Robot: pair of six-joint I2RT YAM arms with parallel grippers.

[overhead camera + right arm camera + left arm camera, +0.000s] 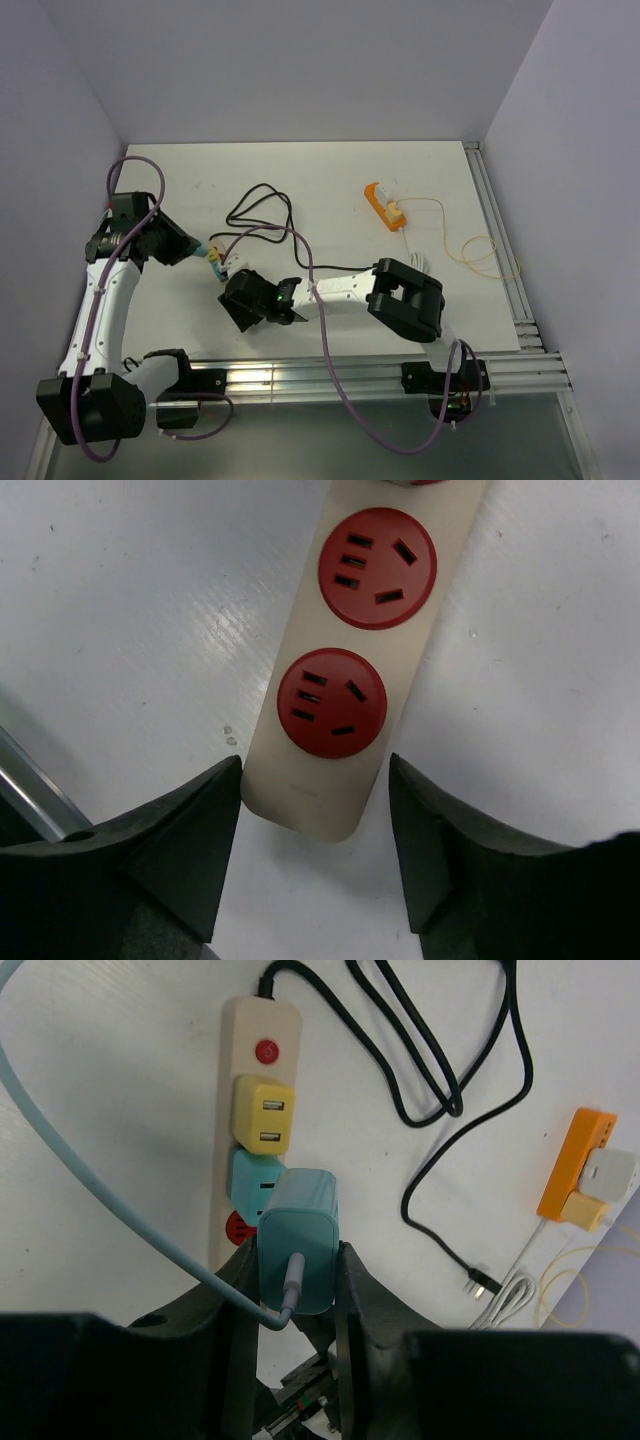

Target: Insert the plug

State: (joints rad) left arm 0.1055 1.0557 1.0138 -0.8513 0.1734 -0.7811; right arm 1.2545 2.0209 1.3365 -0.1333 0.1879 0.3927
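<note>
Right gripper (pixel 315 780): we see it low over the counter (pixel 330 180), jaws apart and holding nothing, one finger (pixel 190 830) on each side of the strip's near end.
Finger gaps: in the right wrist view, the finger on the left sits just beside the strip's edge. The other shows a strip of bare counter before it.
Strip (pixel 262 1020): beige, lying flat, its rounded end between the right gripper's fingers.
Sockets: we count two free red sockets (pixel 332 703) nearest that end.
Left gripper (pixel 297 1270): closed on the plug, with a finger pressed to each side.
Plug (pixel 298 1235): a teal block with a pale blue cable (pixel 90 1190) leaving its back. It is held high above the counter, to the left of the strip in the top view. Its pins are not yet in a socket.
Teal adapter (pixel 250 1175): seated in the strip and partly hidden by the plug.
Yellow adapter (pixel 264 1113): seated next along, touching the teal one.
Switch (pixel 267 1053): red, near the strip's far end.
Cord (pixel 430 1080): black, leaving that far end and looping across the counter.
Orange strip (pixel 385 205): farther off to the right, well apart, with a white charger (pixel 610 1172) in it.
</note>
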